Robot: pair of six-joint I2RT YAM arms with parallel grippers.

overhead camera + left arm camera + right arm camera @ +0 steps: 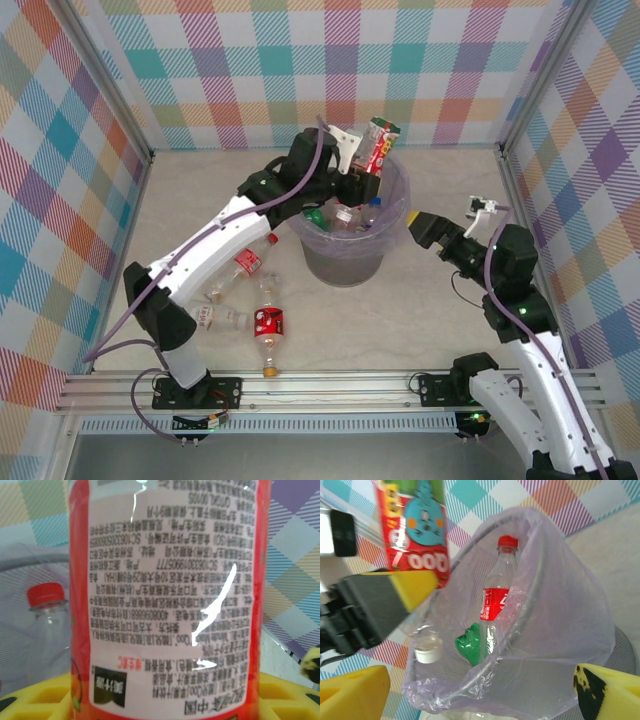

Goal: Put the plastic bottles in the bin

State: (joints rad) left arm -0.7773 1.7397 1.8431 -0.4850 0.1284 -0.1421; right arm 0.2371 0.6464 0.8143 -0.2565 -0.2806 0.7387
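Note:
My left gripper (365,165) is shut on a red-labelled plastic bottle (381,143), holding it upright-tilted above the far rim of the bin (345,262). In the left wrist view that bottle's red and white label (170,600) stands between the yellow fingers (35,700). The right wrist view shows the held bottle (412,530) over the lavender-lined bin (560,630). Inside lie a red-capped bottle (500,595), a green one (472,645) and a white-capped one (427,650). My right gripper (420,228) stands open just right of the bin, nothing between its fingers (355,690).
Several bottles lie on the table left of the bin, under the left arm: a red-labelled one (268,322), another (247,263) and a clear one (215,318). Checked walls close in the table on three sides.

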